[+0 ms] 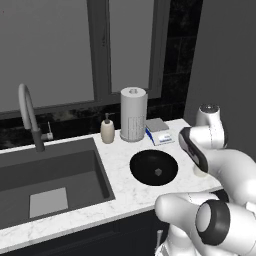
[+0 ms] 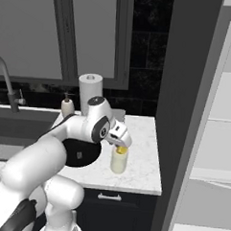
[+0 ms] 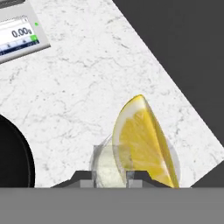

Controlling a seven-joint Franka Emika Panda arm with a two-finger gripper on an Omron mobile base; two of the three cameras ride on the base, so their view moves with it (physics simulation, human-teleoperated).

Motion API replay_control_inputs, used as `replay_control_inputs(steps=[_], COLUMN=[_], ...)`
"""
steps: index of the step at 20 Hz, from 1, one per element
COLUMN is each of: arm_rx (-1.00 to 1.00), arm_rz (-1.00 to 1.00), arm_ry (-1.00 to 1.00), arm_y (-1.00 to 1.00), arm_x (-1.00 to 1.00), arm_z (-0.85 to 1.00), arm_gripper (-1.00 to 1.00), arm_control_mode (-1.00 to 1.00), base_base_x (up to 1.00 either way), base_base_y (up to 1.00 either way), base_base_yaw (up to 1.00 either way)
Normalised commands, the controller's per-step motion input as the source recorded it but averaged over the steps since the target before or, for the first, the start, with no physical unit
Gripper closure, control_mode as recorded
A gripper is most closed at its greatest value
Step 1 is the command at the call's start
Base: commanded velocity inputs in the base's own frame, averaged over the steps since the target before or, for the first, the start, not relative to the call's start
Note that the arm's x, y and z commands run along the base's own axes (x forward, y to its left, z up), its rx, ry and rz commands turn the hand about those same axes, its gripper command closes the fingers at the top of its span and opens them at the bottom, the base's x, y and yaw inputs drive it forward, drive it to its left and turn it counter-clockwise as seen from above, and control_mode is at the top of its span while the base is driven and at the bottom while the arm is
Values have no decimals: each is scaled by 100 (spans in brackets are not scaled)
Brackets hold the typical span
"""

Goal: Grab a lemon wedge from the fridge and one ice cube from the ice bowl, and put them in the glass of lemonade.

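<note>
One lemon wedge (image 3: 142, 140) (bright yellow), above glass of lemonade (image 2: 119, 160)

base views: behind arm, share counter (image 1: 125, 172) | hand view: close, downward

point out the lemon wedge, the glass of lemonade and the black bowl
lemon wedge (image 3: 142, 140), hand view, on its yellow cut face
glass of lemonade (image 2: 118, 162), right base view, on its side wall
black bowl (image 1: 145, 165), left base view, on the bare inner wall, left of the small grey cube
</note>
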Motion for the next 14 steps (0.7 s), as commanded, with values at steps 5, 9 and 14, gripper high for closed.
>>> replay_control_inputs(steps=[5,9,14], arm_rx=[0,0,1], arm_rz=[0,0,0], arm_ry=[-8,-1,0], arm_y=[0,0,0], arm_x=[-14,-1,3], arm_z=[11,6,0], arm_gripper=[100,100,-100], arm_control_mode=[-100,-100,-100], base_base_x=[0,0,0], base_base_y=[0,0,0], base_base_yaw=[0,0,0])
